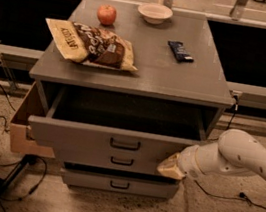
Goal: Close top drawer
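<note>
**Gripper at the open top drawer's right corner**

The robot's pale two-finger gripper (pixel 172 166) is sitting low at the right end of the wide grey wooden top drawer (pixel 77 136); it is closed. The drawer is standing partly pulled out of the grey wooden cabinet (pixel 177 82), with its dark inside showing and its small black bar handle (pixel 125 144) facing forward mid-front. It is likely going to handle as a stiff, fairly light box, sliding rather than flexing, so it needs no grasp, only a flat push on the front panel. Pushing at one end is risking a skewed, jamming slide, so a contact nearer the handle is looking safer. The second grey drawer front (pixel 89 155) is lying just below.
</note>
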Action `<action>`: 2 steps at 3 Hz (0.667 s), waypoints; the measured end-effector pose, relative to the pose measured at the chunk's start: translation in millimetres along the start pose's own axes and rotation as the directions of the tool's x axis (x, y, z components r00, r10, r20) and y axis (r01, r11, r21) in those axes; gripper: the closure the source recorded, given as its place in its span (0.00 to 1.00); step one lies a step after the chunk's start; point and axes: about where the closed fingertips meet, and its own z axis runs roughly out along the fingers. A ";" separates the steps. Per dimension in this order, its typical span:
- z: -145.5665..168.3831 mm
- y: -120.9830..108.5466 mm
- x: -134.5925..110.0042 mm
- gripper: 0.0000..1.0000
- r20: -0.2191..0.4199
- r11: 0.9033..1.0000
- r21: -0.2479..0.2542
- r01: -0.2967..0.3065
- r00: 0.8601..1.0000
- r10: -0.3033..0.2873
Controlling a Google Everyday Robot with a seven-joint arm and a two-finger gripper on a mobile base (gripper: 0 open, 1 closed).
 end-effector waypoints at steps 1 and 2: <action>0.2 0.9 -0.1 1.00 0.001 1.000 0.000 0.001 1.000 -0.001; 2.1 -31.2 -6.3 1.00 0.017 1.000 0.016 0.018 1.000 -0.019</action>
